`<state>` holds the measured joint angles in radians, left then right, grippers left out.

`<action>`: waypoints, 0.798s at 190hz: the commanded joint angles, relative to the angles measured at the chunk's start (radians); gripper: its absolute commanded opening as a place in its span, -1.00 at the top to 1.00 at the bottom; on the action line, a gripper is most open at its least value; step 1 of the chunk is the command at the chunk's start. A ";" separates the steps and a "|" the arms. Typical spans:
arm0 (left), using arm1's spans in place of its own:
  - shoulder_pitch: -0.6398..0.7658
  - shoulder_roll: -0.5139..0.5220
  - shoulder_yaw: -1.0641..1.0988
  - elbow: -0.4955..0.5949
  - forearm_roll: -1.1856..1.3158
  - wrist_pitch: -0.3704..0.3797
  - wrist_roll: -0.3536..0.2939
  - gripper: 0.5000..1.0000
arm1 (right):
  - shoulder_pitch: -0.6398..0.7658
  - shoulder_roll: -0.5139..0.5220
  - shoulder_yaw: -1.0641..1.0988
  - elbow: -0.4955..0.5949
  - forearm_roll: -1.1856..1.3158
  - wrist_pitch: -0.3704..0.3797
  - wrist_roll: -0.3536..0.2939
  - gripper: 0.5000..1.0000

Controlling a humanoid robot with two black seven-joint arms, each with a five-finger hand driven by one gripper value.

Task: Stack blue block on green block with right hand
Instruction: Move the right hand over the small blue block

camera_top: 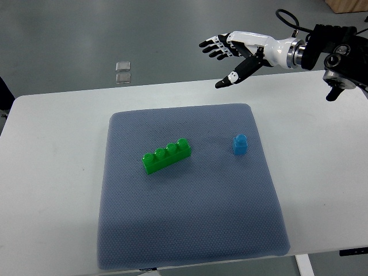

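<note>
A: Where does the blue block sit?

B: On the grey mat, towards its right side, upright with its single stud on top. Nothing touches it.

A: And the green block?

B: To the left of the blue one, near the middle of the mat, well apart from it. It is a long piece with four studs in a row, lying at a slant, its right end farther from the robot than its left.

A: Is the stacking done?

B: No. Both blocks lie separately on the mat.

A: The right hand?

B: It comes in from the upper right edge, above the far rim of the white bench, beyond the mat. Its fingers are spread and it holds nothing; the thumb points down towards the mat. It is well apart from the blue block.

A: Anything else around?

B: Two small clear squares lie on the floor beyond the bench, far left of the hand.
</note>
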<state>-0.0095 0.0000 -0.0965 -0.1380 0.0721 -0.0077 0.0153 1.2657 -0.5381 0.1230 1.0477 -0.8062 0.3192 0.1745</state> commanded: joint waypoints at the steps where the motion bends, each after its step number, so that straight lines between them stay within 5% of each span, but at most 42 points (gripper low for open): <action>1: -0.001 0.000 0.000 0.000 0.000 0.000 0.000 -1.00 | 0.009 -0.002 -0.083 0.043 -0.106 0.012 -0.018 -0.65; 63: 0.000 0.000 0.000 0.000 0.000 0.000 0.000 -1.00 | -0.002 0.058 -0.220 0.048 -0.349 -0.040 -0.058 -0.65; 152: -0.001 0.000 0.000 0.000 0.000 0.000 0.000 -1.00 | -0.003 0.064 -0.263 0.043 -0.381 -0.038 -0.142 -0.65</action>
<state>-0.0097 0.0000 -0.0960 -0.1380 0.0721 -0.0077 0.0153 1.2644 -0.4819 -0.1371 1.0893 -1.1882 0.2779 0.0349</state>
